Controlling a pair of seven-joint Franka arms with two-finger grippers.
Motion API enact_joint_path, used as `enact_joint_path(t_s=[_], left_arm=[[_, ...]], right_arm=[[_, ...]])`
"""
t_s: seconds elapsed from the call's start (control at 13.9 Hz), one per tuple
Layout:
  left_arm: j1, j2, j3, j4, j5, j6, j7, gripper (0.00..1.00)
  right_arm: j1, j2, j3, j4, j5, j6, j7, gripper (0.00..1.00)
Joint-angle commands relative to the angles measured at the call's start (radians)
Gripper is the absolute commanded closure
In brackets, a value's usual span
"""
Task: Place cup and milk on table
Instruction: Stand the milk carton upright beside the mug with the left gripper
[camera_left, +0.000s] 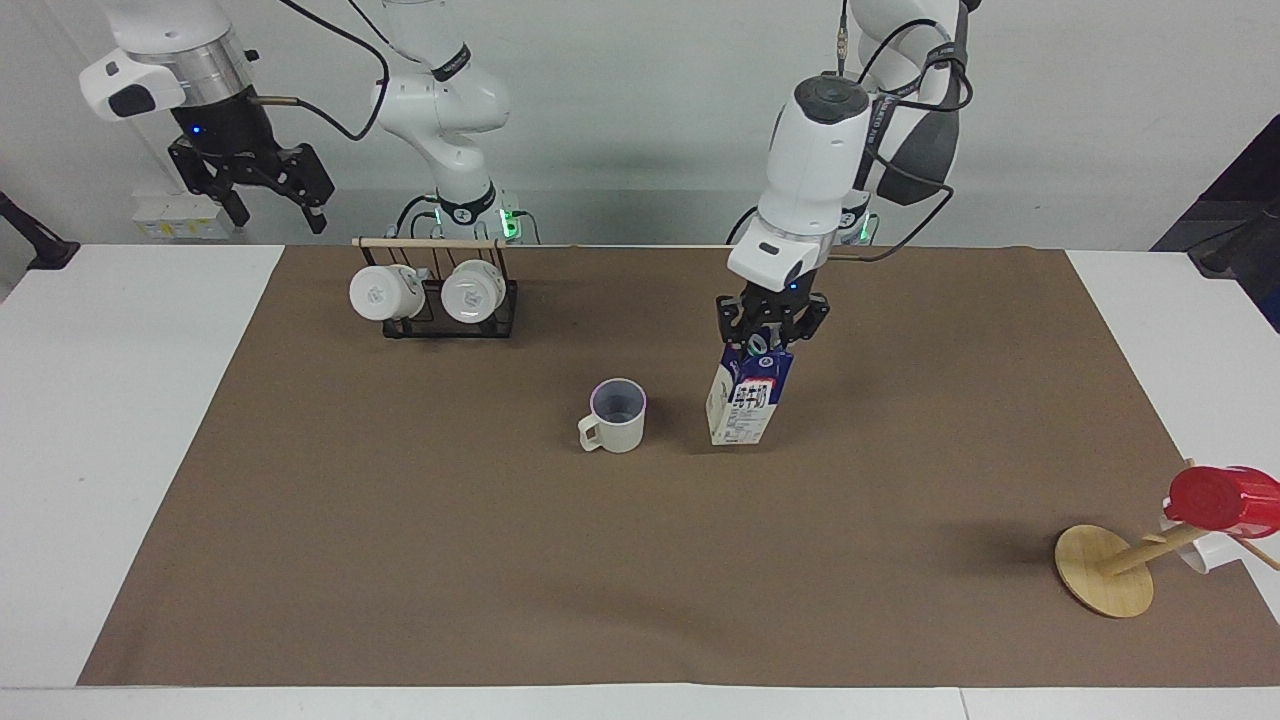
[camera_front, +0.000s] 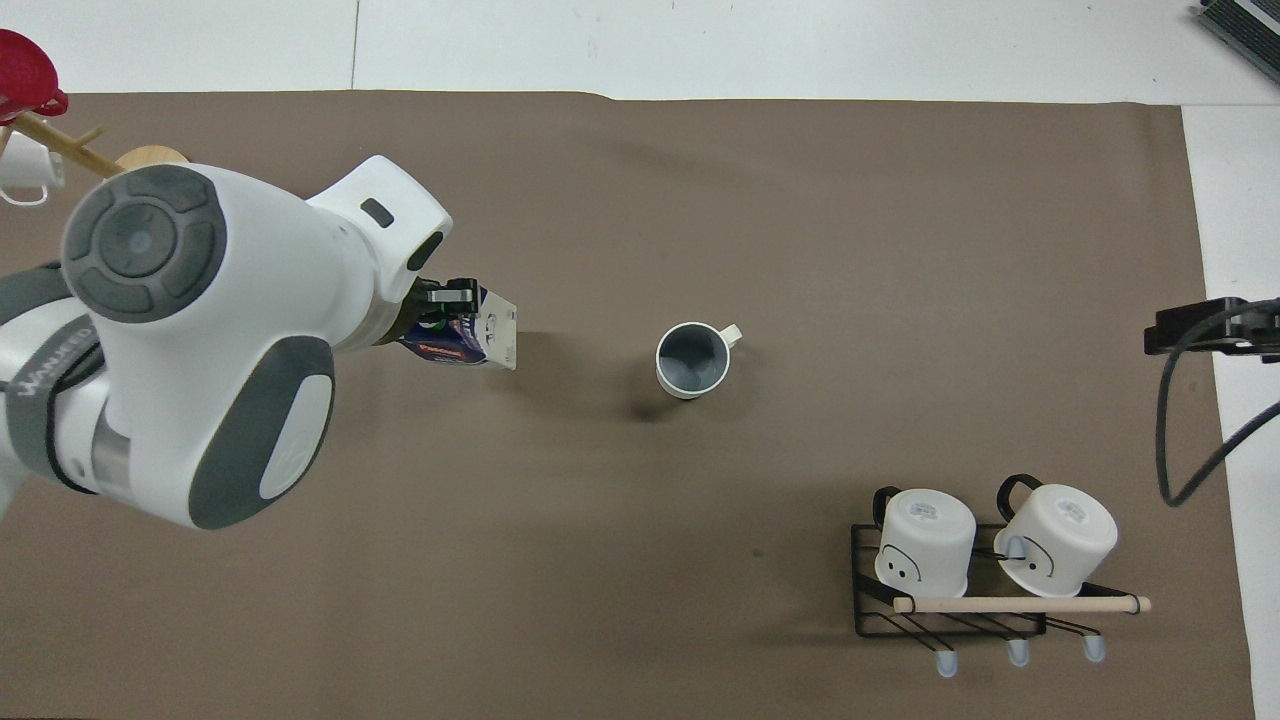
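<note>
Left gripper (camera_left: 770, 338) clamped on top of the milk (camera_left: 748, 400), low over the table (camera_left: 140, 330) beside the standing cup (camera_left: 617, 415); lower straight, level the base, then release; right gripper (camera_left: 262, 185) waits raised, fingers apart.

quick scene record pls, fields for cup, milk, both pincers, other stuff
cup: cup upright on the brown sheet of the table, nothing gripping it
milk: milk beside the cup, toward the left arm's end, slightly tilted, base at the sheet
left pincer: left pincer shut on the milk's top
right pincer: right pincer open, raised by the mug rack, holding nothing
other: red cup on a wooden stand
</note>
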Motion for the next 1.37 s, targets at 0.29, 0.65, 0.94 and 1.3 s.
enact_joint_path(t_s=[0.29,0.65,0.94,1.3], left_arm=[[-0.072,0.087,0.019,0.092,0.032,-0.002,-0.073,0.57],[-0.075,0.082,0.016,0.053,0.031,0.021,-0.07,0.52],[-0.074,0.072,0.016,0.029,0.029,0.023,-0.061,0.06],[-0.068,0.061,0.016,0.049,0.022,0.013,-0.058,0.0]], right_arm=[[0.005,-0.024,0.016,-0.033,0.008,-0.022,0.011,0.0],[0.006,-0.025,0.016,-0.034,0.016,-0.023,0.014,0.0],[0.006,-0.03,0.016,-0.04,0.017,-0.025,0.014,0.0],[0.006,-0.034,0.016,-0.048,0.017,-0.025,0.014,0.0]])
